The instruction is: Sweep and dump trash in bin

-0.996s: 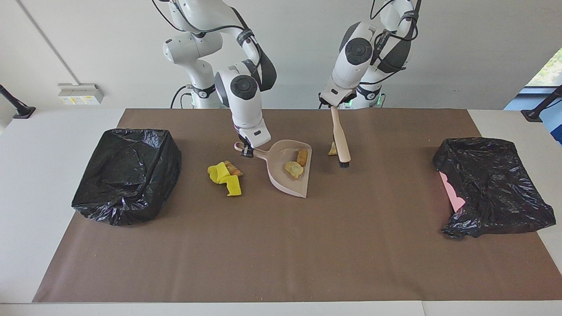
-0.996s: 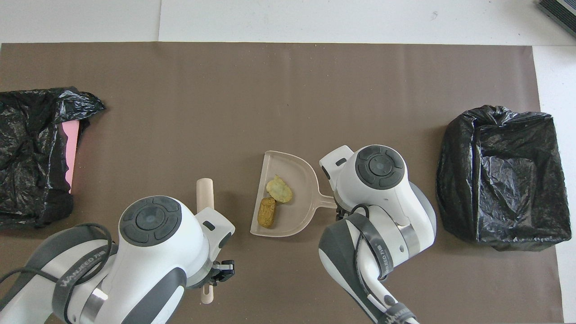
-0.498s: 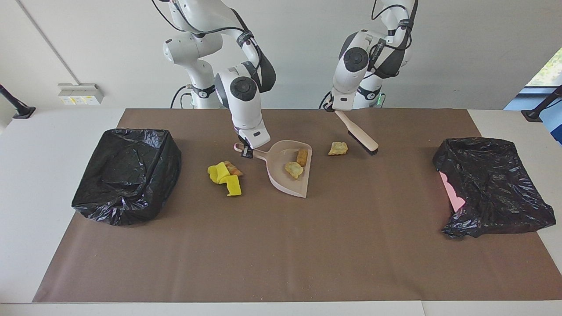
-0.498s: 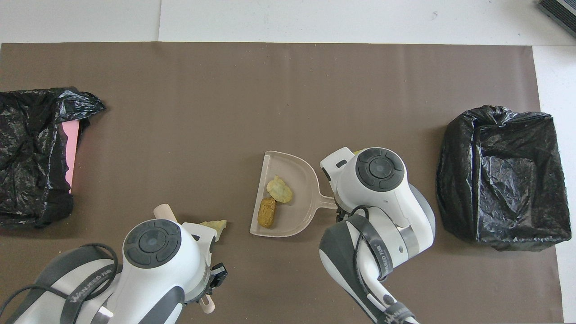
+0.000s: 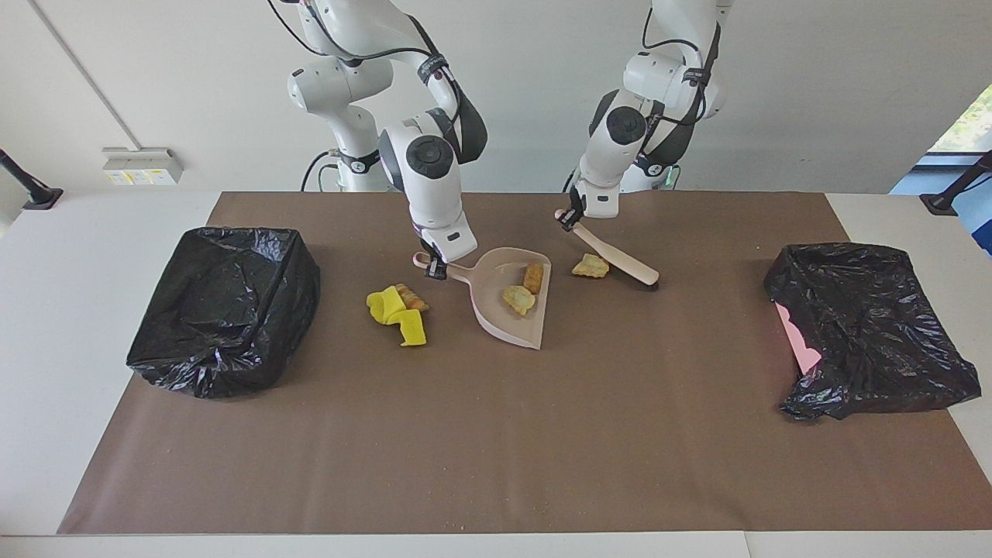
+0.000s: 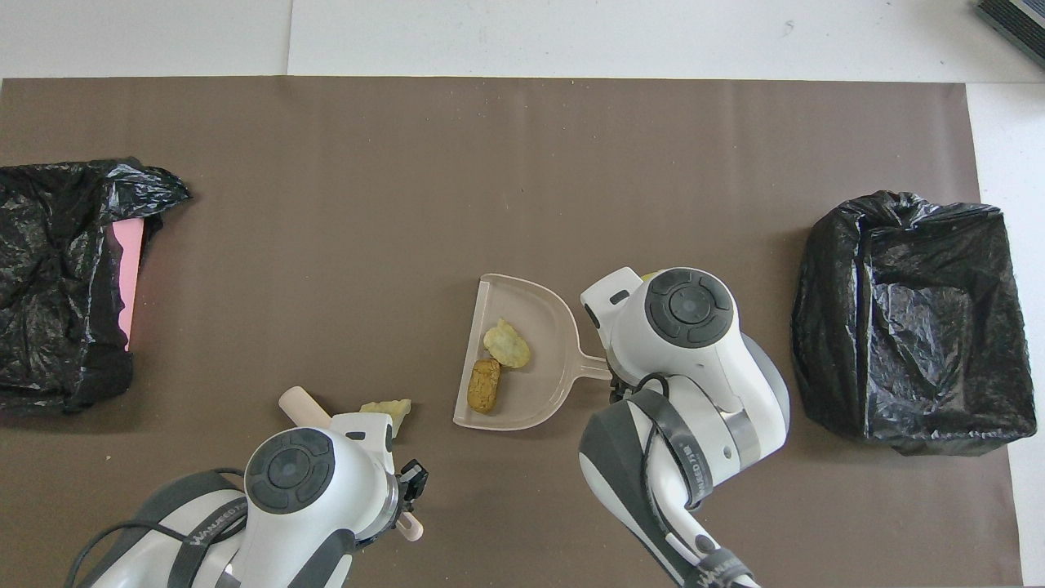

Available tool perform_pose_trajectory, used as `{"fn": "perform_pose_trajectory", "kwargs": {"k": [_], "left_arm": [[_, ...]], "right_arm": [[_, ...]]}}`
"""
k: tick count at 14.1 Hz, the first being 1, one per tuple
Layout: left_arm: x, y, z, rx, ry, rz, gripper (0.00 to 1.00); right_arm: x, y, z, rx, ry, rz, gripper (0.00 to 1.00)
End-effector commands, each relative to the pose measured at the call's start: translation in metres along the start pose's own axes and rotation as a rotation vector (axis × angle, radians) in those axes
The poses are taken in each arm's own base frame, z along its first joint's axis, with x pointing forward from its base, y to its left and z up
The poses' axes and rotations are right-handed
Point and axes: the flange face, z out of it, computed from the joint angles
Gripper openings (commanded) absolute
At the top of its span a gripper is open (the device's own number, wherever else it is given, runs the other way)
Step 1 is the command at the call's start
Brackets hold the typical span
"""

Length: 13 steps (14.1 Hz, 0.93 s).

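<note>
Main risk: my brush (image 5: 620, 262) lies slanted just beside the loose bread scrap (image 5: 590, 266), so a skewed stroke flicks it past the dustpan (image 5: 508, 306) mouth. Two scraps (image 5: 524, 289) could slide out if the pan tips. Yellow sponge pile (image 5: 397, 314) sits by the handle, outside the sweep path. Left gripper (image 5: 572, 220) clamped on the brush handle; right gripper (image 5: 435, 267) clamped on the dustpan handle.

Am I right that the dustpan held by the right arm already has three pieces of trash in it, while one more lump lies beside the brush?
Not quite: the dustpan holds two pieces, not three, as the overhead view shows clearly. The rest stands: the right gripper holds its handle, and one lump lies on the mat beside the brush.
</note>
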Motion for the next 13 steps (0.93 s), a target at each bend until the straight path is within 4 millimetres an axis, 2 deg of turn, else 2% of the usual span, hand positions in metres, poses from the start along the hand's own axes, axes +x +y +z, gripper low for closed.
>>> {"fn": "perform_pose_trajectory", "kwargs": {"k": [1,2,3,6,8,11,13], "left_arm": [[-0.013,0.036,-0.005,-0.071,-0.020,0.130,0.00],[-0.016,0.047,-0.009,-0.092,-0.011,0.199,0.00],[-0.026,0.054,-0.010,-0.101,-0.005,0.277,0.00],[-0.051,0.060,-0.011,-0.105,0.002,0.489,0.00],[-0.051,0.078,-0.018,-0.120,0.011,0.609,0.00],[-0.055,0.105,-0.036,-0.162,0.024,0.643,0.00],[-0.056,0.110,-0.037,-0.160,0.023,0.655,0.00]], "right_arm": [[-0.002,0.000,0.002,-0.020,0.003,0.016,0.00],[-0.002,0.000,0.002,-0.021,0.003,0.016,0.00],[-0.002,0.000,0.002,-0.019,0.002,0.016,0.00],[-0.003,-0.001,0.002,-0.019,0.002,0.016,0.00],[-0.002,-0.001,0.001,-0.020,0.004,0.017,0.00],[-0.003,-0.001,0.002,-0.019,0.003,0.017,0.00],[-0.003,-0.001,0.001,-0.021,0.003,0.017,0.00]]}}
